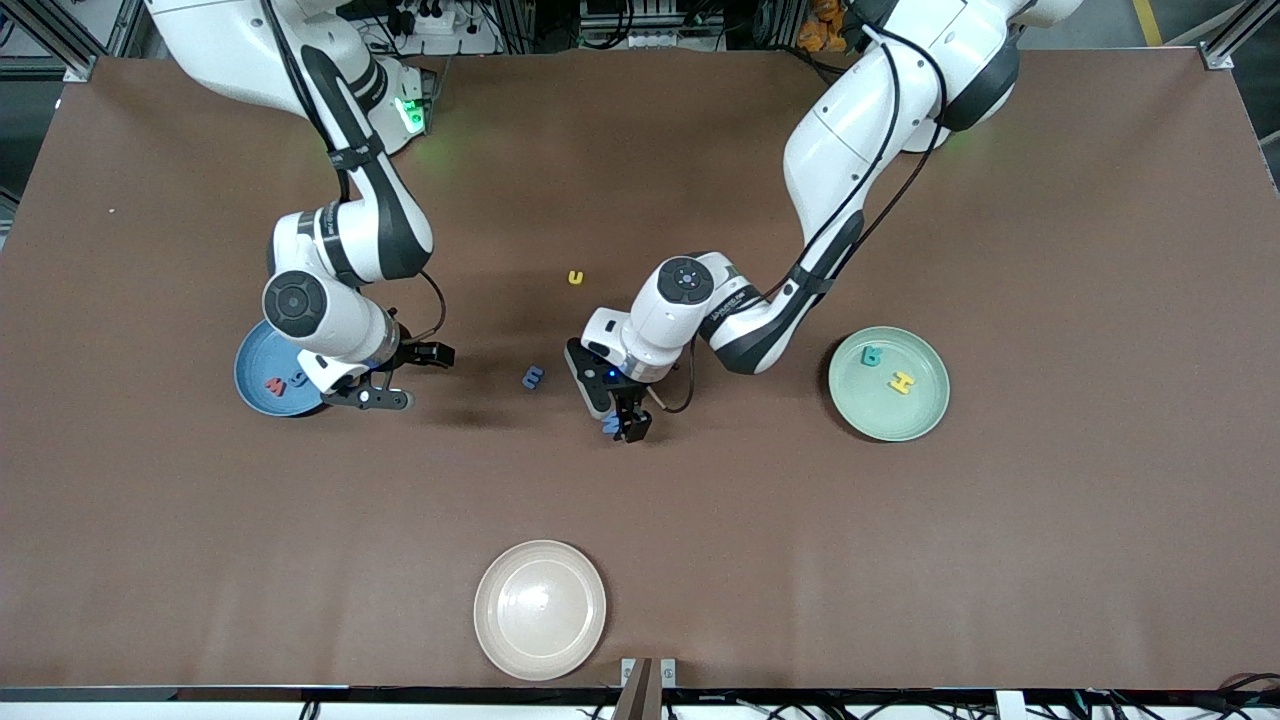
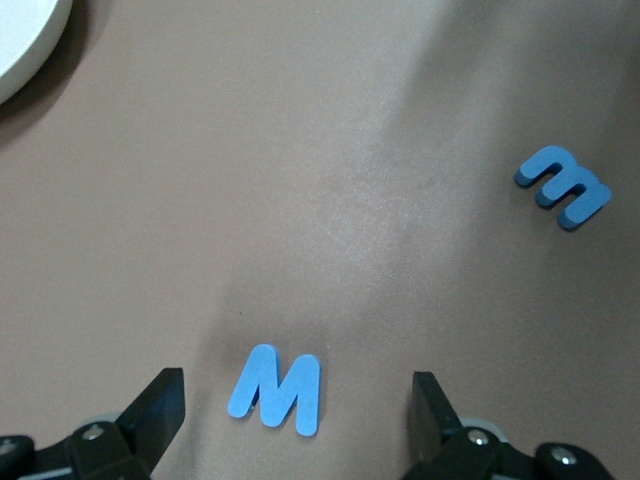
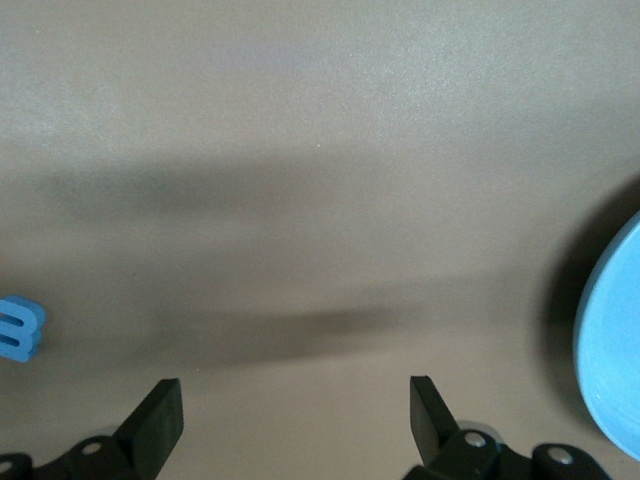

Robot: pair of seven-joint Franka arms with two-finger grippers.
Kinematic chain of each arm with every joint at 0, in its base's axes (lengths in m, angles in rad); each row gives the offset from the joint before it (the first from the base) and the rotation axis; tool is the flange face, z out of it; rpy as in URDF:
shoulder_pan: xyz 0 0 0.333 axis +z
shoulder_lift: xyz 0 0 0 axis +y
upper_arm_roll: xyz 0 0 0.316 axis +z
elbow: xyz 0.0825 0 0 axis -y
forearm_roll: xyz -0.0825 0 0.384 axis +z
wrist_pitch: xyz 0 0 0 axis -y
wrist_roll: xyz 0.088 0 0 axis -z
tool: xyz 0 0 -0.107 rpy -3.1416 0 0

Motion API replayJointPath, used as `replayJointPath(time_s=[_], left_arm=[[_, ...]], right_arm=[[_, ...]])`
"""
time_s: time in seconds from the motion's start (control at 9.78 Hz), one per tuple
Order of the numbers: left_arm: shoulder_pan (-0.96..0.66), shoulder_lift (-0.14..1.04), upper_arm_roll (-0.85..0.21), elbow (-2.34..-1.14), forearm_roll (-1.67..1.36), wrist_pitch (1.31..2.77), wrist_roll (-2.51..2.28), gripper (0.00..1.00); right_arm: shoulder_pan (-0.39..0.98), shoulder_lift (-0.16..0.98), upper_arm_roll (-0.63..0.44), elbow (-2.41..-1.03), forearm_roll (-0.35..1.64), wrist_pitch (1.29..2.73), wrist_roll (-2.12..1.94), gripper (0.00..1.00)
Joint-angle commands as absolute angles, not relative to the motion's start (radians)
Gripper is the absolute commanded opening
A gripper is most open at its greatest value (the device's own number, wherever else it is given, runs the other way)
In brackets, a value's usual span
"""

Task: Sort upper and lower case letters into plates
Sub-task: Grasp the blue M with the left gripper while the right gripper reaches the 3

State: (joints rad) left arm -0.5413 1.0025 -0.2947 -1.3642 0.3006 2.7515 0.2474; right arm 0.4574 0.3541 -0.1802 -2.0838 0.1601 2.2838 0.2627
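A blue capital M [image 2: 277,388] lies flat on the brown table between the fingers of my open left gripper [image 2: 298,410], which hangs low over it [image 1: 627,422] without touching. A blue small m [image 1: 532,377] lies toward the right arm's end, and a yellow letter [image 1: 575,277] lies farther from the front camera. The mint green plate [image 1: 925,412] holds a teal letter [image 1: 872,354] and a yellow H [image 1: 902,381]. The sky blue plate [image 1: 252,385] holds a red letter [image 1: 272,384] and a blue one [image 1: 298,378]. My right gripper [image 1: 405,376] is open and empty beside the blue plate.
A cream-white plate [image 1: 540,608] sits near the table's front edge, nearer the front camera than all the letters. In the right wrist view the blue plate's rim [image 3: 612,350] shows at one edge and the small m [image 3: 20,328] at the other.
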Motion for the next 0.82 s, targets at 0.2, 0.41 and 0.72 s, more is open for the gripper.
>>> replayJointPath(time_s=[0.2,0.41,0.72], left_arm=[[-0.508,1.011,-0.296,-1.378,0.316,2.763,0.278,0.9],[-0.508,1.012,-0.296,-1.376,0.307,2.763,0.278,0.84],[-0.518,1.028,-0.296,-1.37,0.305,2.764,0.279,0.75]], right_arm=[[0.445,0.365,-0.173,-2.066,0.167,2.283,0.255,1.0],[0.434,0.365,-0.173,-2.066,0.167,2.281,0.255,1.0],[0.431,0.367,-0.173,-2.066,0.167,2.279,0.255,1.0]])
